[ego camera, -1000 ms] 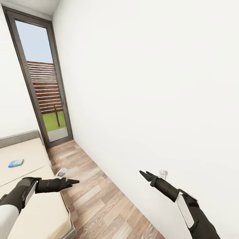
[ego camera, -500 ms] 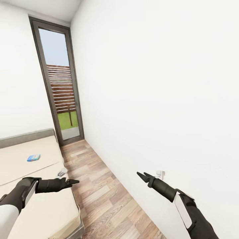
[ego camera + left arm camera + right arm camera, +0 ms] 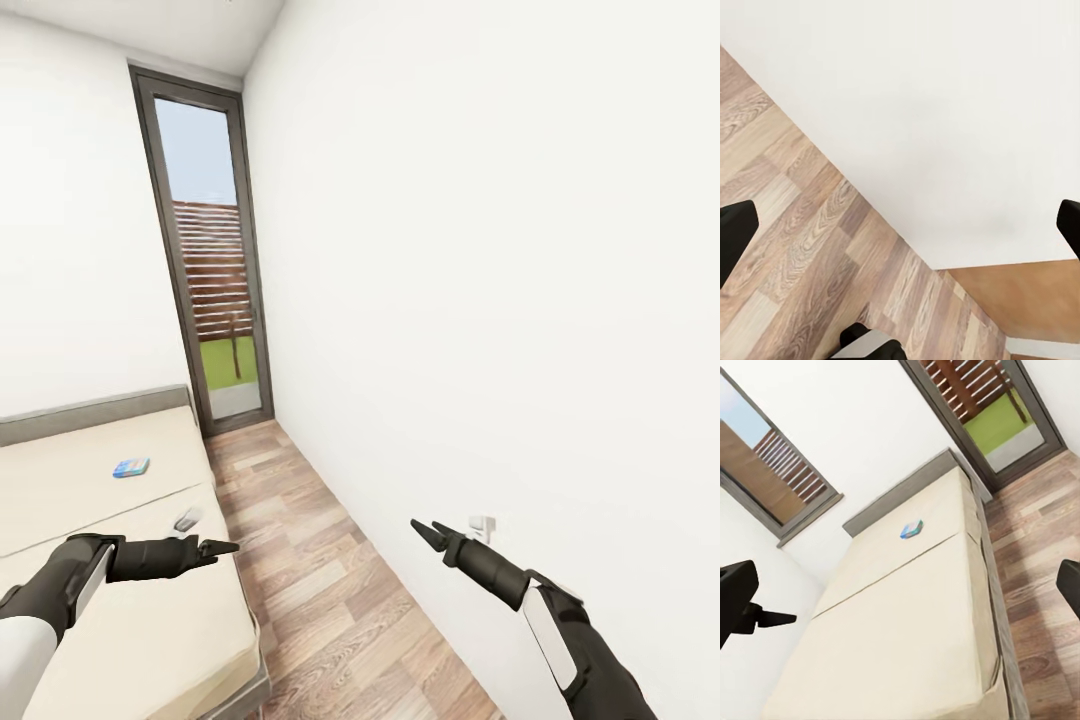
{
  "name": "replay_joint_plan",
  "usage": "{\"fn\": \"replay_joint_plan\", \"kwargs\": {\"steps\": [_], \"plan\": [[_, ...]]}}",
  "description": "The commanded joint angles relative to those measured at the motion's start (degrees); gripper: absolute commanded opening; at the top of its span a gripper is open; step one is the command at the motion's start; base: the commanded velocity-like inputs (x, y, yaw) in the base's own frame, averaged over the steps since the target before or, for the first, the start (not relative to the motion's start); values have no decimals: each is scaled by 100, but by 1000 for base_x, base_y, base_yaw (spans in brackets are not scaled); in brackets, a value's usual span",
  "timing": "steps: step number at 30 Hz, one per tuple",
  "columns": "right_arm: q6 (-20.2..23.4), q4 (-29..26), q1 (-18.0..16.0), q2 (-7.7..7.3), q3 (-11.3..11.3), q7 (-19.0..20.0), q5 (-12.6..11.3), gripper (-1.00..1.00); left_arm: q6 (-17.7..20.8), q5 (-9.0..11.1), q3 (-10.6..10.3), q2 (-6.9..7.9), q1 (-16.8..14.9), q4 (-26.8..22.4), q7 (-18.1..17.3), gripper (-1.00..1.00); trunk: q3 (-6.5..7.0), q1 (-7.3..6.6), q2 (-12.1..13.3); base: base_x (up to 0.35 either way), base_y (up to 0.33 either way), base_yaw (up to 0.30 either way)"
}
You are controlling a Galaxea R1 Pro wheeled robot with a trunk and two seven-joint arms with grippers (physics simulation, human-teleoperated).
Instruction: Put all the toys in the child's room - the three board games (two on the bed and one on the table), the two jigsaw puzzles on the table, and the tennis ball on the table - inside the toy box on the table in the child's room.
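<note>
A small blue board game [image 3: 131,467] lies on the beige mattress of the bed [image 3: 90,610], near the grey headboard, at the left of the head view. The right wrist view looks across the bed [image 3: 892,622] at the same board game [image 3: 912,529]. My left gripper [image 3: 225,547] hangs open over the bed's near edge, well short of the game. In the left wrist view the left gripper [image 3: 900,232] has only wood floor and white wall between its fingers. My right gripper [image 3: 428,527] is open and empty beside the right wall. The table and toy box are out of view.
A strip of wood-plank floor [image 3: 320,560] runs between the bed and the long white wall [image 3: 500,300] on the right. A tall dark-framed window [image 3: 215,270] closes the far end. The small white piece by the right gripper is part of my own wrist.
The whole view has swung, so the bed, the window and the blue game now sit further right in the picture. Both arms hold the same pose, grippers still open.
</note>
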Motion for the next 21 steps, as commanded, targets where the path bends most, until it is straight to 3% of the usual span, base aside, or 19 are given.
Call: {"fn": "replay_joint_plan", "kwargs": {"steps": [1,21], "plan": [[49,5,-2,-1,-4,11,-45,100,54,-20,20,-3,-2,-1,-26,100,-2,2,-4,0,0,20],[38,13,-2,7,27,-194,10,100,54,-23,20,-3,-2,-1,-25,100,-124,2,-4,0,-2,71]]}}
